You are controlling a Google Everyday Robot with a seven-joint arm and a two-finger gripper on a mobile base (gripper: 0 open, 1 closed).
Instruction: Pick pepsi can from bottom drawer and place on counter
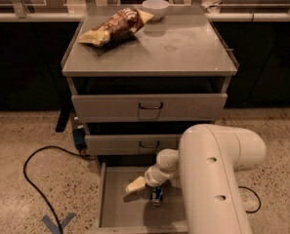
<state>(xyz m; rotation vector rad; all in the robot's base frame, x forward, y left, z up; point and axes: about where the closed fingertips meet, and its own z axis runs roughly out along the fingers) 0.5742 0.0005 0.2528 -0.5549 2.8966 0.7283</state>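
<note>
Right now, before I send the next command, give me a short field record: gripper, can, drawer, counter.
gripper: down inside the open bottom drawer, pointing left, low over its floor
pepsi can: in the drawer, just right of the gripper tip, beneath the wrist; not seen in the grasp
bottom drawer: pulled open, nothing else seen inside
counter: holds a chip bag at back left and a white bowl at the back edge; no can on it
task status: can not yet lifted
</note>
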